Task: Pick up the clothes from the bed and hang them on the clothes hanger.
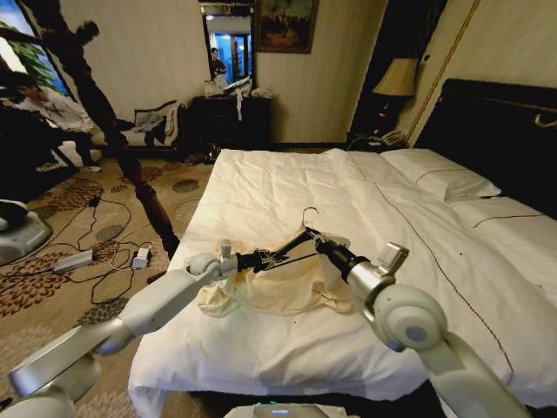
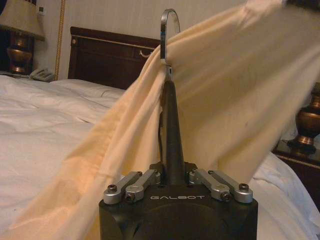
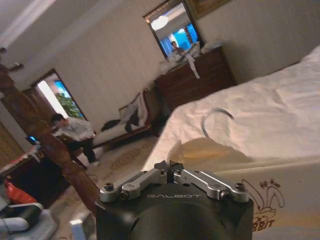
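Clothes (image 1: pixel 278 292) draped on clothes hanger (image 1: pixel 291 248) over bed (image 1: pixel 418 296); left gripper (image 1: pixel 261 259) clamps hanger, right gripper (image 1: pixel 320 244) clamps clothes.

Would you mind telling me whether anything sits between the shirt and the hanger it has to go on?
Nothing visible does: the clothes already drape over the clothes hanger, which the left gripper holds by one end.
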